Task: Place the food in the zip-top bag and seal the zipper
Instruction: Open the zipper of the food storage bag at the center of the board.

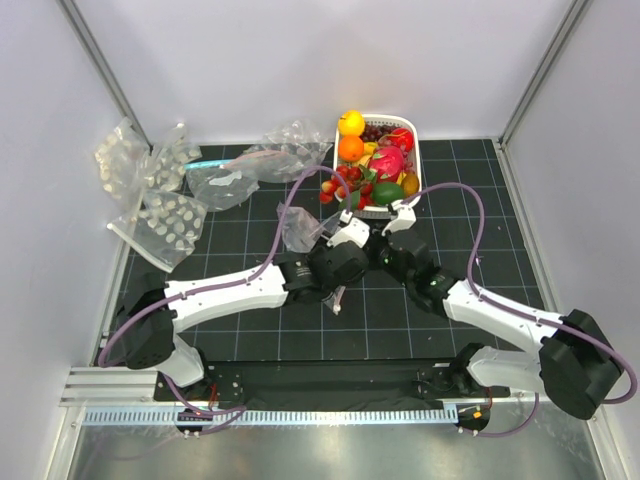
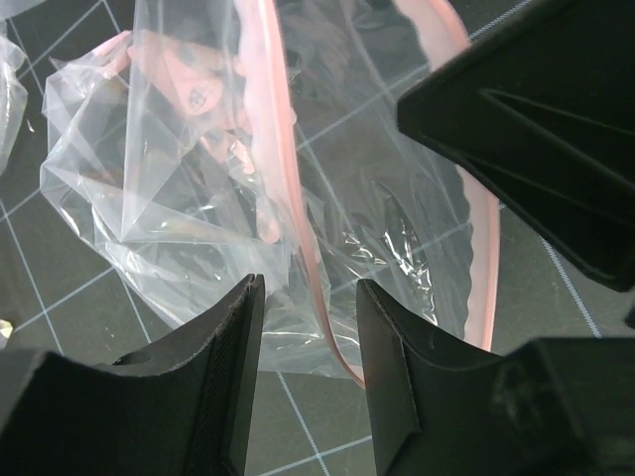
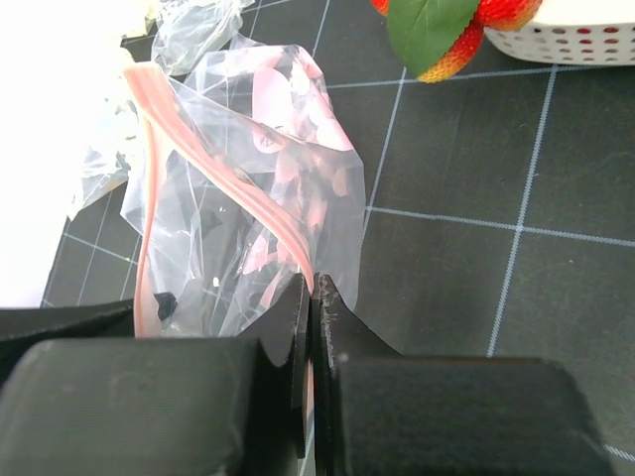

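The zip-top bag (image 1: 298, 226) is clear and crumpled, with pink prints, and hangs above the black mat left of both grippers. Its pinkish zipper (image 2: 294, 198) runs as two strips, and the mouth stands open. My right gripper (image 3: 313, 288) is shut on one zipper strip (image 3: 283, 223) at the bag's edge. My left gripper (image 2: 310, 337) is open, with the other strip passing between its fingers. The bag holds no food. Strawberries (image 1: 333, 188) with a green leaf (image 3: 427, 25) hang over the near rim of the white basket (image 1: 414, 150). The pink dragon fruit (image 1: 388, 160) lies inside it.
The basket also holds orange and yellow round fruits (image 1: 350, 135), dark grapes (image 1: 372, 130) and a green fruit (image 1: 388, 192). Dotted clear bags (image 1: 165, 220) and plain clear bags (image 1: 225, 185) lie at the back left. White walls close in the sides and back.
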`<state>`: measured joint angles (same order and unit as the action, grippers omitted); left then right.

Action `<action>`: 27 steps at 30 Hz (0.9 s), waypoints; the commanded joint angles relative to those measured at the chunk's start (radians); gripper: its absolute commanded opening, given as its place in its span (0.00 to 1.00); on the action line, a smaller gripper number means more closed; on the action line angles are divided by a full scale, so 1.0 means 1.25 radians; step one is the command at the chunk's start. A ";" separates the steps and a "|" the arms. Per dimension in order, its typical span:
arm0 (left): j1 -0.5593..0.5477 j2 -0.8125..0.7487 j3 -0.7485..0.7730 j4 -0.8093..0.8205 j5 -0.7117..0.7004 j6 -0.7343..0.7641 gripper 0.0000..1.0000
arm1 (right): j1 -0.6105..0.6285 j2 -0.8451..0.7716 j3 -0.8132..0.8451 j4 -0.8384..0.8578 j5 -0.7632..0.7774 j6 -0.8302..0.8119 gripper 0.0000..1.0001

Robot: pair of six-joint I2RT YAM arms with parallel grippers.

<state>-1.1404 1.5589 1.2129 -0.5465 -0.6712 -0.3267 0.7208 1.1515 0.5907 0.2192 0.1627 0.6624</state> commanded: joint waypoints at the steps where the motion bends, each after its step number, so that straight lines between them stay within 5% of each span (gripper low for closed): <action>1: -0.018 0.011 0.041 0.016 -0.058 0.015 0.44 | -0.011 0.010 -0.001 0.050 -0.038 0.028 0.01; 7: -0.041 0.025 0.058 -0.005 -0.149 0.002 0.00 | -0.012 0.007 -0.001 0.048 -0.041 0.025 0.01; 21: -0.062 0.061 0.189 -0.257 -0.166 -0.087 0.00 | -0.012 0.241 0.080 0.134 -0.259 -0.001 0.01; 23: -0.057 0.061 0.174 -0.245 -0.214 -0.080 0.00 | -0.012 0.234 0.082 0.116 -0.249 -0.019 0.14; 25: -0.022 0.061 0.162 -0.238 -0.201 -0.076 0.00 | -0.012 0.216 0.085 0.081 -0.213 -0.030 0.46; 27: 0.027 0.061 0.144 -0.215 -0.120 -0.068 0.00 | -0.012 0.193 0.082 0.066 -0.181 -0.044 0.51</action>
<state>-1.1824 1.6341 1.4105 -0.8257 -0.8574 -0.4103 0.7063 1.4528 0.6590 0.3058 -0.1066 0.6483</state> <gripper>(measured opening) 0.015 0.492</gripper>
